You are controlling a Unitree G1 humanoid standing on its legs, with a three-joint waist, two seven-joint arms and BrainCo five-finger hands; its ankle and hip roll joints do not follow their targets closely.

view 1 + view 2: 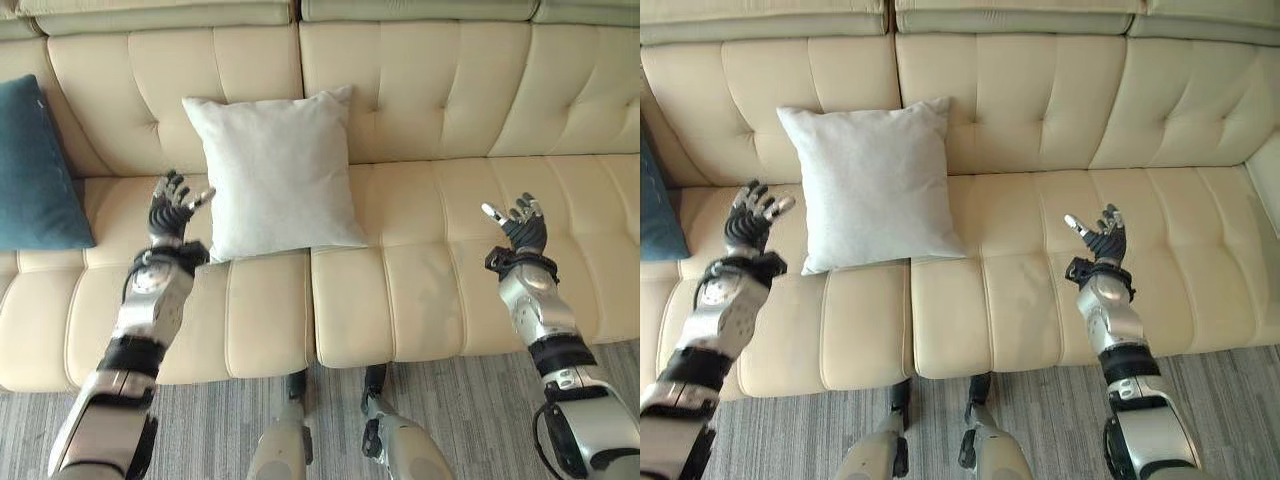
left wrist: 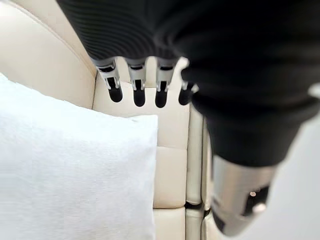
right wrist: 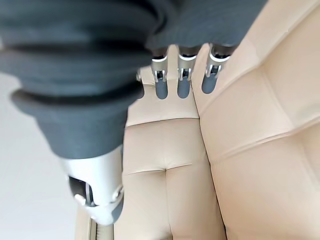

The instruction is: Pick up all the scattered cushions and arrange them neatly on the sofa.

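grey striped carpet (image 1: 460, 400) runs along the front of the sofa, closest to the camera. both arms reach up from there over the seat.

left hand (image 1: 170, 208) is held up with its palm raised and its fingers spread wide. it holds nothing. it is just beside the lower left corner of the white cushion (image 1: 275, 170), and you cannot tell if it touches it. in the left wrist view the straight fingers (image 2: 138, 92) point past the top edge of that cushion.

right hand (image 1: 522, 225) is held up the same way, fingers loose and apart, with nothing in it. it hangs over the bare right part of the seat, well apart from the white cushion.

white cushion stands tilted, leaning on the sofa back, with its bottom edge on the seat near the middle.

cream sofa (image 1: 440, 270) has soft squares with buttons on its back. blue cushion (image 1: 35, 170) leans at the far left end of the sofa.
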